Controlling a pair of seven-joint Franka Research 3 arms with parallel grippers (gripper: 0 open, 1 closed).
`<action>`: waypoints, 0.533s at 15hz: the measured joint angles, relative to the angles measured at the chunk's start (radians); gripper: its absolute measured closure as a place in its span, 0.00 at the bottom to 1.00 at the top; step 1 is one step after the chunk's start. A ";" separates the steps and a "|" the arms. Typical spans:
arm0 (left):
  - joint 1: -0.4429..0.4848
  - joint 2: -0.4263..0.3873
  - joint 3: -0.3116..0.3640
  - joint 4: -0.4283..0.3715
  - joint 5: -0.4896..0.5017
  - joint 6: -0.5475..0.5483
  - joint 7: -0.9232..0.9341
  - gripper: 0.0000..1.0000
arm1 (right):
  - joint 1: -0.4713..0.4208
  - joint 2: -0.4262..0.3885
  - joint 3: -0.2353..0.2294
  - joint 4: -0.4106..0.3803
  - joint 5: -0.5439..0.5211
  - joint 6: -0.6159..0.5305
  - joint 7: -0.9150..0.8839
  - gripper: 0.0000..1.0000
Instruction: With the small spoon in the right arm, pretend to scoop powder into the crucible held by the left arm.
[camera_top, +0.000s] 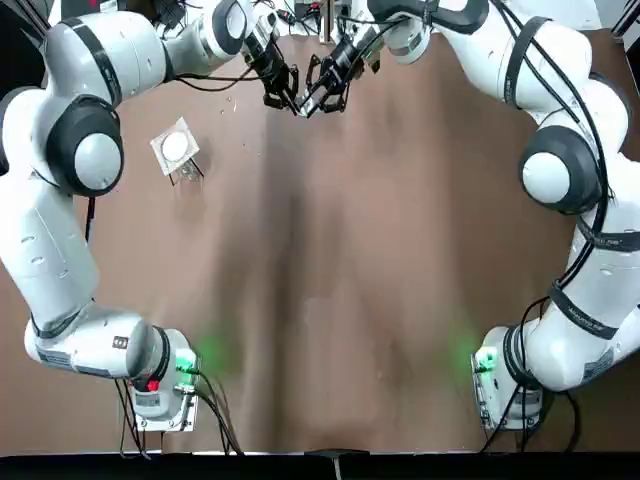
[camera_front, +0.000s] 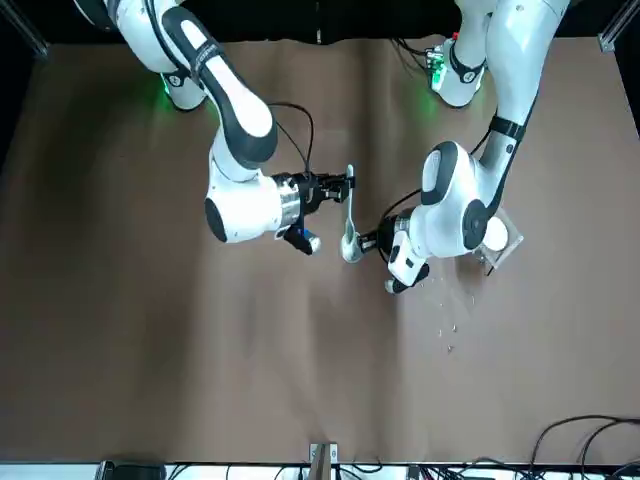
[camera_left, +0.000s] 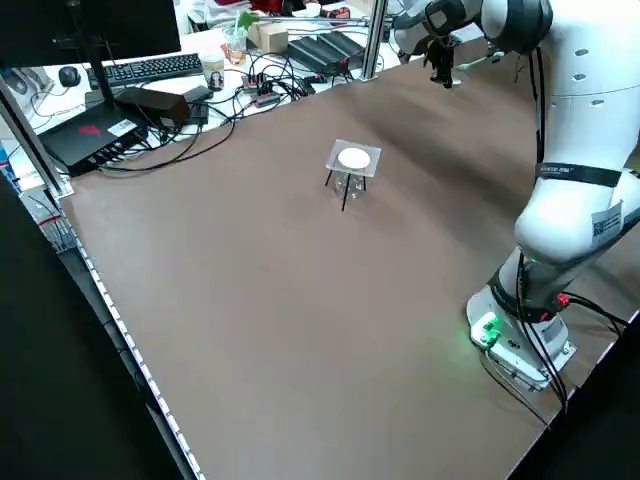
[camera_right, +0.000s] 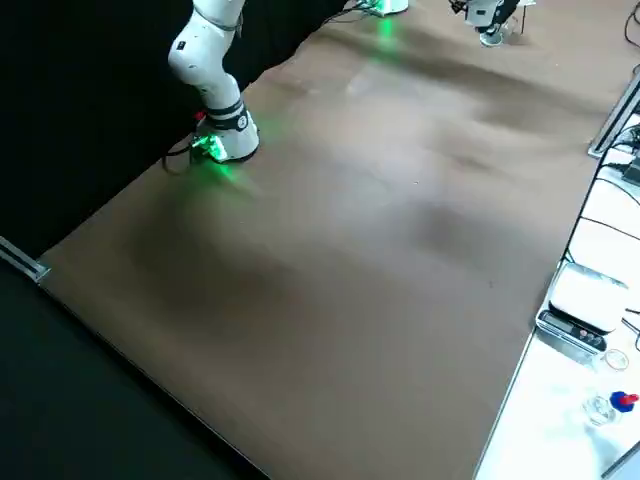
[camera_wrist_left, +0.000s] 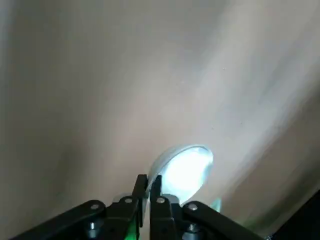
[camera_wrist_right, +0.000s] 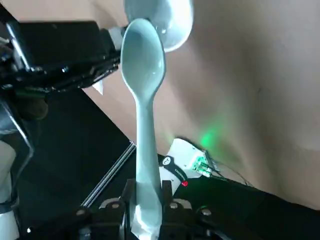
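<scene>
The spoon (camera_wrist_right: 144, 115), pinched in my right gripper (camera_wrist_right: 147, 194), has its bowl at the crucible (camera_wrist_left: 186, 167) clamped by my left gripper (camera_wrist_left: 148, 183), at the table's (camera_top: 330, 300) twelve o'clock. I judge this mid-scoop; next calls for tipping.

Left wrist: I'm seeing the crucible (camera_wrist_left: 185, 167) blurring into glare | right wrist: I'm losing part of its rim past the picture's edge; small spoon (camera_wrist_right: 144, 100) handle end is hiding between right gripper (camera_wrist_right: 147, 192) fingers | top: I'm struggling, both too small.
</scene>
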 joint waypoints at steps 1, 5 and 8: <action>0.004 0.000 0.000 0.002 0.000 0.000 0.000 0.93 | -0.014 0.000 0.000 0.001 -0.018 -0.020 -0.016 0.76; 0.022 0.000 0.000 0.008 0.000 0.000 0.000 0.93 | -0.117 0.000 -0.002 0.002 -0.159 -0.204 -0.173 0.76; 0.061 -0.003 0.002 0.009 0.000 -0.002 0.003 0.93 | -0.189 0.000 -0.002 0.002 -0.371 -0.266 -0.346 0.76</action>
